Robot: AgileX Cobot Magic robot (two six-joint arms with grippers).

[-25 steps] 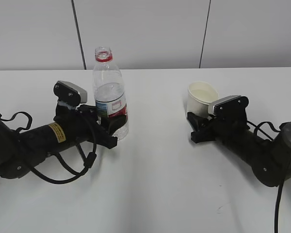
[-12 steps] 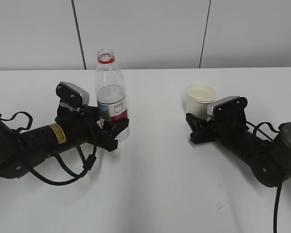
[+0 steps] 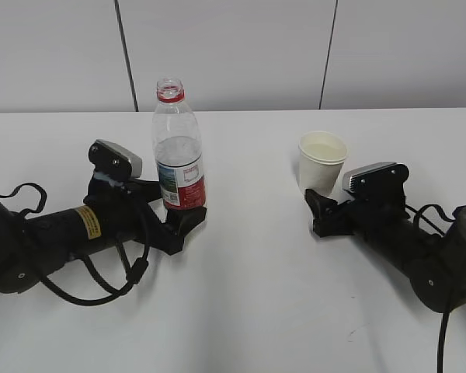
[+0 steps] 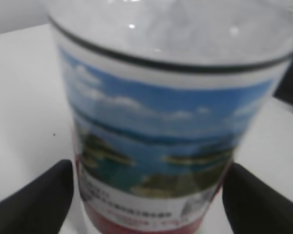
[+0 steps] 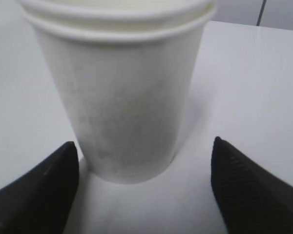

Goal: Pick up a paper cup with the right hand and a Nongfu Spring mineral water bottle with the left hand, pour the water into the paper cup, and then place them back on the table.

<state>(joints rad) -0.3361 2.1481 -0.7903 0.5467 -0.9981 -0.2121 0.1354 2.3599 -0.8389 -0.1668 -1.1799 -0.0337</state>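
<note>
The Nongfu Spring mineral water bottle [image 3: 177, 148] stands upright and uncapped on the table [image 3: 248, 295], at left of centre. Clear water shows in it down from about the top of the label. My left gripper [image 3: 176, 205] is open, with its two fingers on either side of the bottle's lower part; the label fills the left wrist view [image 4: 156, 122], between the fingertips [image 4: 39, 195]. The paper cup [image 3: 321, 162] stands upright to the right. My right gripper [image 3: 317, 211] is open and empty, just in front of the cup [image 5: 122, 107], apart from it.
A small dark scratch mark [image 3: 349, 332] lies on the table near the front right. Both arms lie low over the tabletop, with cables [image 3: 101, 287] looping at the left arm. A white panelled wall [image 3: 233, 47] stands behind the table.
The bottle still stands upright on the table, but the left gripper has opened wider around it. The left arm has come down a little. The right arm has backed away to the right, leaving the cup standing.
</note>
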